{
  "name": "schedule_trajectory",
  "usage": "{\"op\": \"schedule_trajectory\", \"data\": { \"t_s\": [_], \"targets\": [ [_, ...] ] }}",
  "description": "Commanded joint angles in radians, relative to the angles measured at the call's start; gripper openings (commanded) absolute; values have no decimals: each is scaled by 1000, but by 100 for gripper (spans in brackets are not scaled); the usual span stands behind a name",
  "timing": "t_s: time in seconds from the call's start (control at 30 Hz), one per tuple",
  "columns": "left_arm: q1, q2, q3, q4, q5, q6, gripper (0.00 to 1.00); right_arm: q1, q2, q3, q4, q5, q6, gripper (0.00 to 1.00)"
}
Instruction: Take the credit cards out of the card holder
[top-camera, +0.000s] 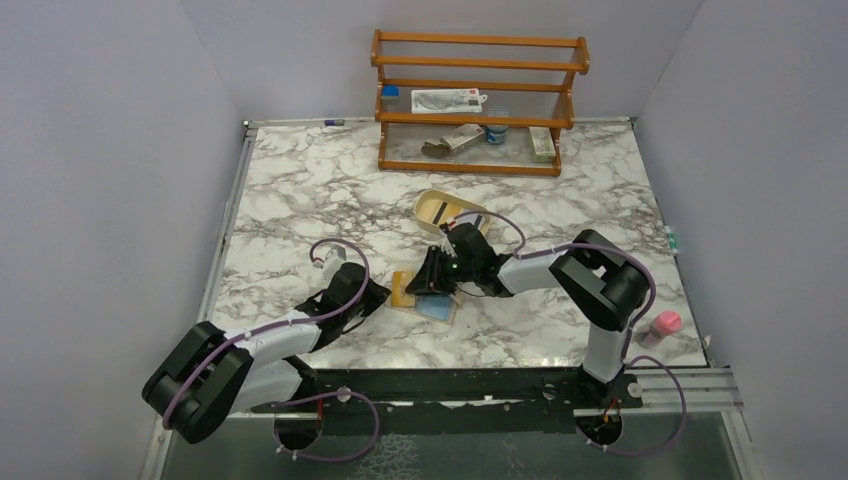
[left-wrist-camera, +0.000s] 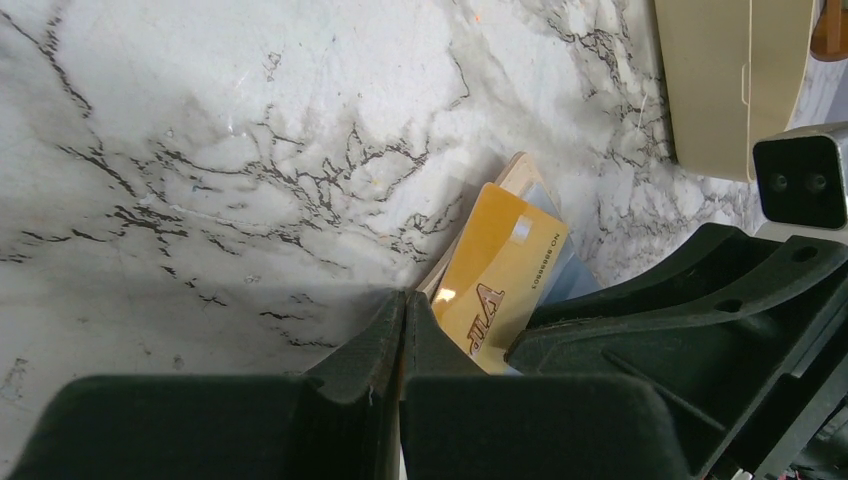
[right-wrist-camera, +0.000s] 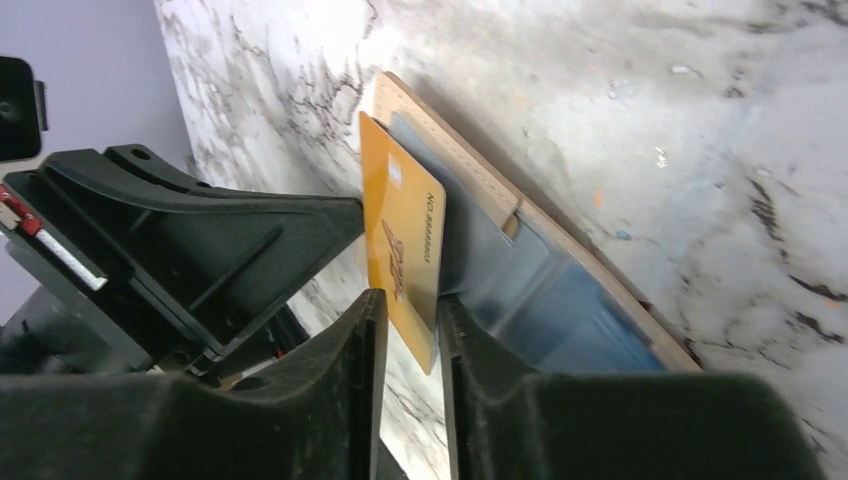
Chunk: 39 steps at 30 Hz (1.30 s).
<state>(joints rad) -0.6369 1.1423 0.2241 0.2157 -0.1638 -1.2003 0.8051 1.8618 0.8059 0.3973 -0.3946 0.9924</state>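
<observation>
Card holder (top-camera: 405, 292) lies open on the tabletop (top-camera: 300, 190), a credit card (right-wrist-camera: 405, 240) standing out of it between the right gripper (right-wrist-camera: 410, 305) jaws; left gripper (left-wrist-camera: 403, 300) just left of it, tray (top-camera: 445, 210) behind it, rack (top-camera: 478, 100) farther back
</observation>
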Motion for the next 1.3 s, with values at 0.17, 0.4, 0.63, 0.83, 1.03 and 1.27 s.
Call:
{"op": "schedule_trajectory", "data": {
  "t_s": [0.17,0.4,0.63,0.83,1.03,1.27],
  "targets": [
    [-8,27,-20,-59,21,8,0,8,15,27,2,-52,-37,47],
    [-9,41,-16,-51,26,9,0,8,13,30,29,-79,-38,51],
    [-9,30,-21,-55,20,8,0,7,-51,62,-186,33,-109,51],
    [-9,39,-17,-52,24,9,0,8,-96,125,-344,180,-184,57],
    [-9,48,-11,-53,25,13,0,7,-105,156,-322,248,-254,66],
    [-9,53,-2,-55,27,16,0,8,-65,154,-171,166,-274,68]
  ]
}}
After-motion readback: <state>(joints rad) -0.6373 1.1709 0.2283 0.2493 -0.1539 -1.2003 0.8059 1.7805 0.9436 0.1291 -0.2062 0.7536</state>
